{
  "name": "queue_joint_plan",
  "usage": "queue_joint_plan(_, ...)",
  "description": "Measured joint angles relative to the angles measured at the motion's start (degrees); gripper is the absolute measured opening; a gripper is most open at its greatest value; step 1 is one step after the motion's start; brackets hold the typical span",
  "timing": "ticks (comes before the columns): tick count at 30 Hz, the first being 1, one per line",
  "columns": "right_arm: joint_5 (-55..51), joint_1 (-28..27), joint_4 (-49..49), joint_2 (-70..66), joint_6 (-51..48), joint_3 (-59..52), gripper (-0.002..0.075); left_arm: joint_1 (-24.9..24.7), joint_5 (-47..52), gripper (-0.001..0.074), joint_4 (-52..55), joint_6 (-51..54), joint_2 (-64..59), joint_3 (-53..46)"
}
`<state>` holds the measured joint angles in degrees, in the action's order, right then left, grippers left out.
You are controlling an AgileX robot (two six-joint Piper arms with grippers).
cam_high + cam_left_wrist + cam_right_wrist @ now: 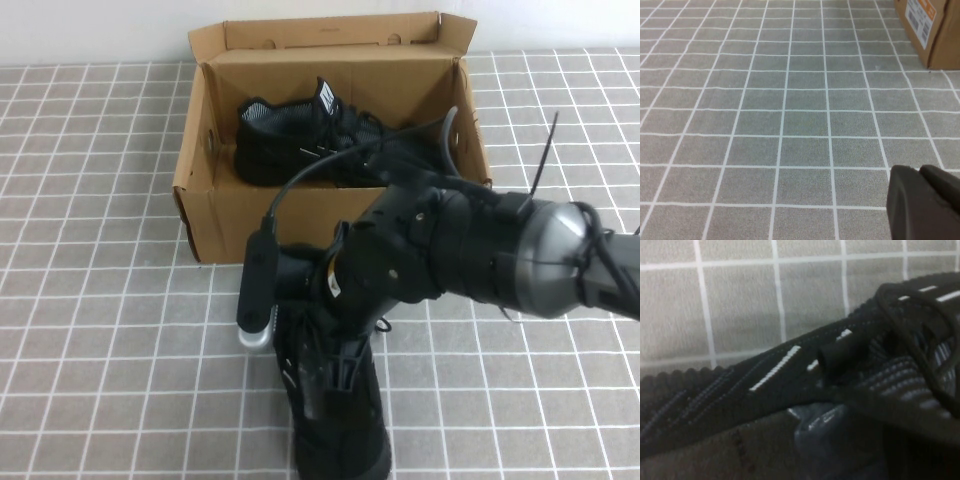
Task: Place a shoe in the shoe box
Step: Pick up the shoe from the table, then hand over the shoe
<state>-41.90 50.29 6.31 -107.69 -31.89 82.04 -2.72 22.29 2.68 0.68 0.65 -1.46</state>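
High view: the right gripper (325,385) is reaching down in front of the shoe box (215,215), with the arm hiding most of the contact. Jaws are pinching together on the black sneaker (345,440) lying on the tiled table (100,330) just before the box's near wall, probably for a lift over that wall. The twin sneaker (300,135) is already sitting inside the box, lid flap standing open behind, leaving room for the second shoe.

Left wrist view: the left gripper (922,202) is hanging parked over bare tiles, jaws pressed together on nothing, keeping out of the way; a box corner with a label is showing nearby.

Right wrist view: the camera is sitting right on top of the sneaker, showing white side dashes, knit upper and ridged sole edge against the tiles. The grip looks set around the collar, though the exact pinch point is hidden.
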Motion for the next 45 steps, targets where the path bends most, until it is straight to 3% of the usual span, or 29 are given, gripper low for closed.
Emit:
queue_joint_plan(6,-5.3,0.0,0.24,6.16,-0.59,0.0,0.0004,0.0,0.0,0.0,0.0,0.0,0.0,0.0)
queue_joint_plan(13,-13.46,0.0,-4.42,16.8,-8.59,0.0,0.0004,0.0,0.0,0.0,0.0,0.0,0.0,0.0)
queue_joint_plan(28,-17.04,0.0,-6.31,27.68,-35.17,0.0,0.0004,0.0,0.0,0.0,0.0,0.0,0.0,0.0)
queue_joint_plan(34,-17.04,-0.48,-8.46,27.68,-37.03,0.0,0.0004,0.0,0.0,0.0,0.0,0.0,0.0,0.0)
queue_joint_plan(45,-16.22,-7.1,-18.24,27.37,-37.4,0.0,0.0004,0.0,0.0,0.0,0.14,0.0,0.0,0.0)
